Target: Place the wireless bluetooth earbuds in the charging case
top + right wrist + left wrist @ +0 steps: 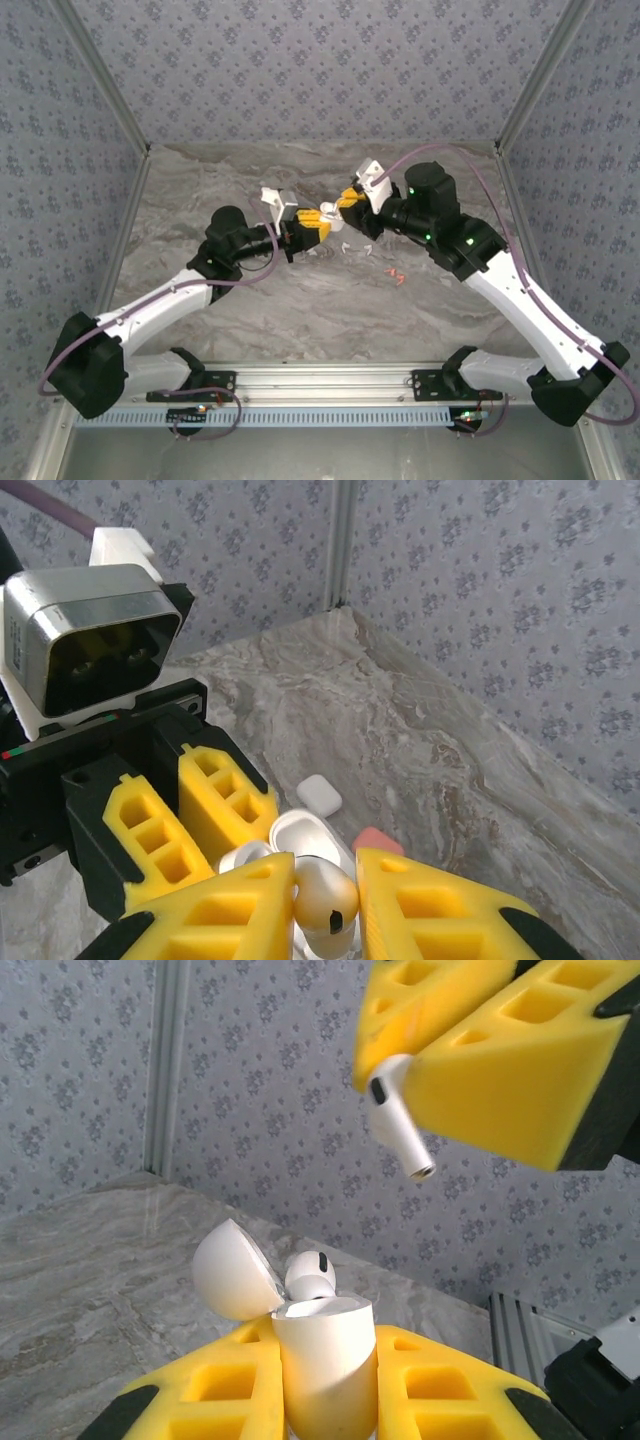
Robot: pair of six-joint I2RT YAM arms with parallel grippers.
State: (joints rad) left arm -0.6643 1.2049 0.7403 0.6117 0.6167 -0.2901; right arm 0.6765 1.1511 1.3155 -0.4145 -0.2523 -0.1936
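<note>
White links (170, 297), black joints (232, 238), purple cables (450, 148); left tool (320, 224) and right tool (347, 203) padded yellow.

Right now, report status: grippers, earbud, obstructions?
Left gripper shut on open charging case. Right gripper shut on white earbud, short of case. Second earbud seated. Nothing between.

A table (300, 320) with a grey, marble-veined top fills the floor of a small enclosure. The back wall (320, 70), left wall (50, 180) and right wall (590, 170) are papered in grey-blue with a small repeating flower motif. Slim metal posts (100, 75) run up the two back corners. A ribbed aluminium rail (320, 378) runs along the near edge. The light is even and soft.
</note>
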